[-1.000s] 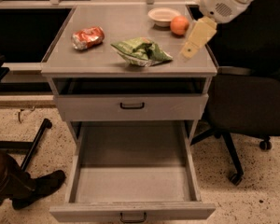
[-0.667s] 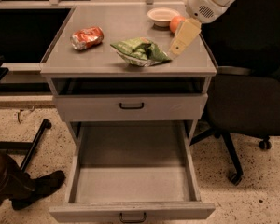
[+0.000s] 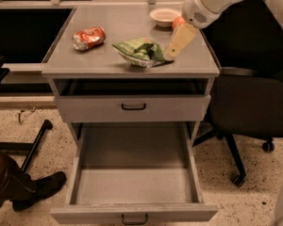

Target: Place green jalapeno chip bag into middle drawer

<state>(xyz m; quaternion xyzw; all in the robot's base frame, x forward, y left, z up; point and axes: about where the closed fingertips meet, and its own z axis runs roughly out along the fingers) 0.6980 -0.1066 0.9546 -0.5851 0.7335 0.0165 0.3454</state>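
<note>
The green jalapeno chip bag (image 3: 140, 52) lies crumpled on the grey cabinet top (image 3: 99, 62), right of centre near the front edge. My gripper (image 3: 172, 52) hangs from the white arm at the upper right, tilted down and to the left. Its cream-coloured tip is right at the bag's right edge. I cannot tell whether it touches the bag. The middle drawer (image 3: 132, 213) is the lower, larger grey one. It is pulled far out and nothing is in it.
A crushed red-orange can (image 3: 88, 37) lies on the top at the left. A white bowl (image 3: 164, 16) and an orange fruit (image 3: 177, 21) sit at the back right. The shallower upper drawer (image 3: 132, 108) is nearly closed. A black office chair (image 3: 252, 107) stands to the right, and a person's shoe (image 3: 35, 189) is at the lower left.
My gripper has moved left and down, from beside the orange fruit to the right edge of the green bag. The bag, can and drawers have not moved.
</note>
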